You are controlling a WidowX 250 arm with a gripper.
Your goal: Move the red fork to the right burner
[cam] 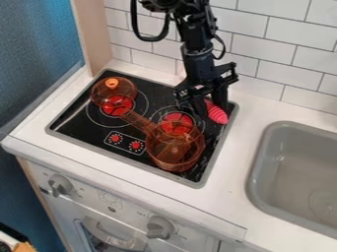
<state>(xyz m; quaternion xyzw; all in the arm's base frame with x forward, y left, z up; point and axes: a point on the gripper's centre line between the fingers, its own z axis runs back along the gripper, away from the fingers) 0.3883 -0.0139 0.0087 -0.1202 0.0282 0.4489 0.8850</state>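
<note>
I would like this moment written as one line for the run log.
gripper: over stove's back right | red ridged piece: at gripper, grip unclear | see-through pot: front right | knobbed lid: left burner

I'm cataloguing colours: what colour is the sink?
The sink is grey, best seen in the camera view.
</note>
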